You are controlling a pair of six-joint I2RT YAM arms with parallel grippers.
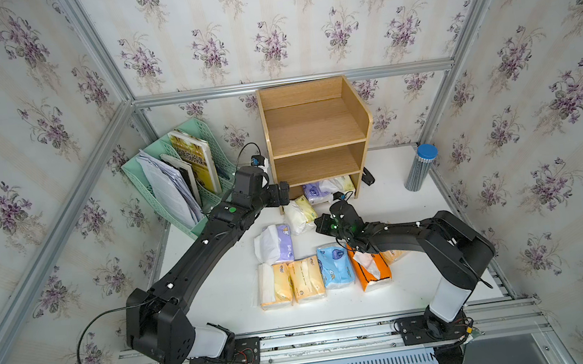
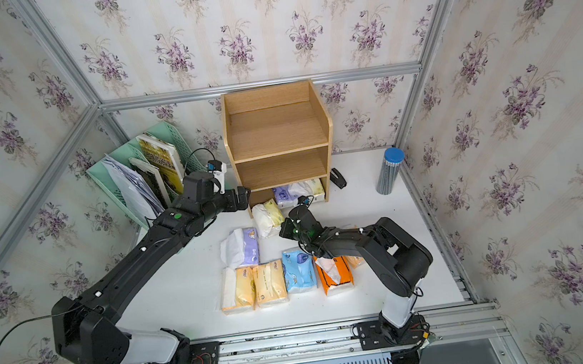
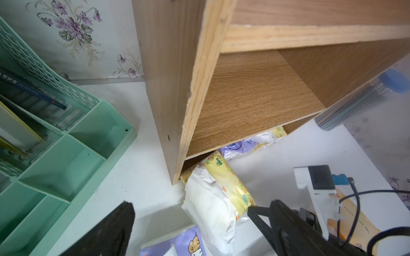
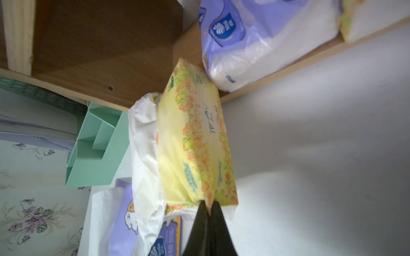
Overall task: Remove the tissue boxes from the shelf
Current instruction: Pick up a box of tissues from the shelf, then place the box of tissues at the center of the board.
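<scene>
Right claw (image 4: 208, 205): clenched on the near-end seam of the pale yellow pack (image 4: 190, 141). The pack stretches away from the fingertips across the white tabletop (image 1: 220, 292), its far end at the mouth of the shelf (image 1: 313, 124), bottom tier.

Beyond the claw, inside that same tier: a purple pack (image 1: 315, 191) and a second yellowish pack (image 1: 344, 183) side by side. The upper two tiers are bare wood.

Behind the claw, toward its arm's base: a loose purple pack (image 1: 276, 242), then a row of packs (image 1: 325, 274) lying flat in peach, light blue and orange.

Left claw (image 1: 284, 193): released, jaws wide, hanging at the shelf's front corner, above the yellow pack's far end, touching nothing.

Mint file rack (image 1: 131, 167) beside the left claw; blue-capped tube (image 1: 421, 168) well off past the shelf.

Room: floral wallpaper (image 1: 264, 25) on all sides, aluminium framing (image 1: 290, 83).
</scene>
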